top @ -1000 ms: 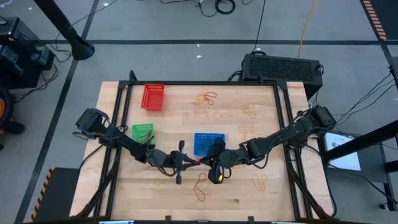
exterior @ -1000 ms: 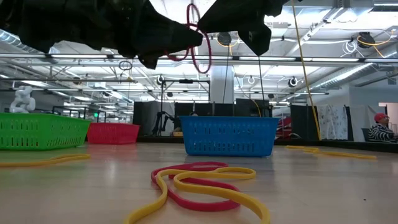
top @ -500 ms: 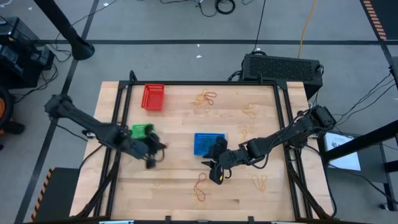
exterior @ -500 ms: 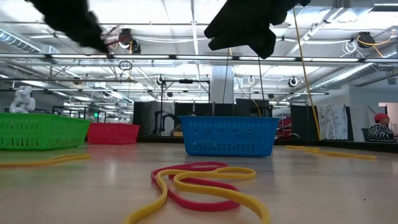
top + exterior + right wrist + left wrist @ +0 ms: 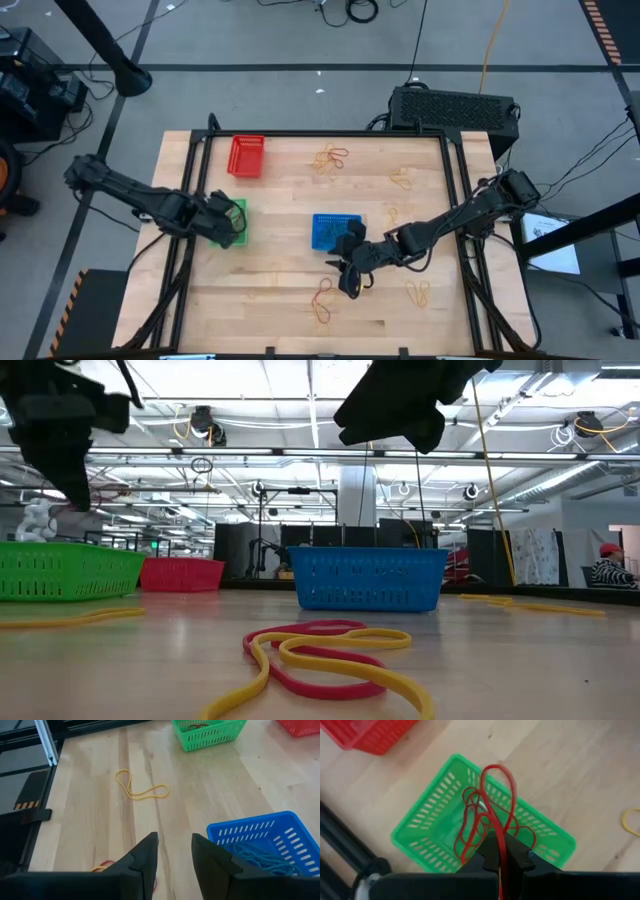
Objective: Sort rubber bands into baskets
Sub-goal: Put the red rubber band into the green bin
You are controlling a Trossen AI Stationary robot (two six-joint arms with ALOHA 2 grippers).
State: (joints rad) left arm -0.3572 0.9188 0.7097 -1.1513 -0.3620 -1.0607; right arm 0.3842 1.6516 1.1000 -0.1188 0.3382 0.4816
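My left gripper point(image 5: 501, 840) hangs over the green basket point(image 5: 430, 820), shut on a red rubber band point(image 5: 498, 775); more red bands lie in that basket. My right gripper point(image 5: 174, 847) stands open and holds nothing, above the table just near of the blue basket point(image 5: 335, 228), which holds blue bands point(image 5: 260, 852). The red basket point(image 5: 246, 156) sits at the far left. A red and a yellow band point(image 5: 320, 655) lie tangled on the table near the front, and a yellow one point(image 5: 141, 790) lies by the left side. My left gripper pinches the red rubber band between its two shut fingers at one end of the loop point(image 5: 501, 851). The fingers point steeply down from above. The rest of the loop point(image 5: 490, 770) reaches out past the fingertips over the green basket; whether it touches the bands inside, I cannot tell.
More loose bands lie at the far middle point(image 5: 331, 157), the far right point(image 5: 402, 180), right of the blue basket point(image 5: 390, 215) and the near right point(image 5: 417, 292). Black frame rails point(image 5: 185, 200) run along the table's left and right sides.
The two grippers met near the table's middle with the red band between them. The band has left my right gripper. My left gripper has carried it toward the table's left edge, sunk a little, and tipped to point down over the green basket.
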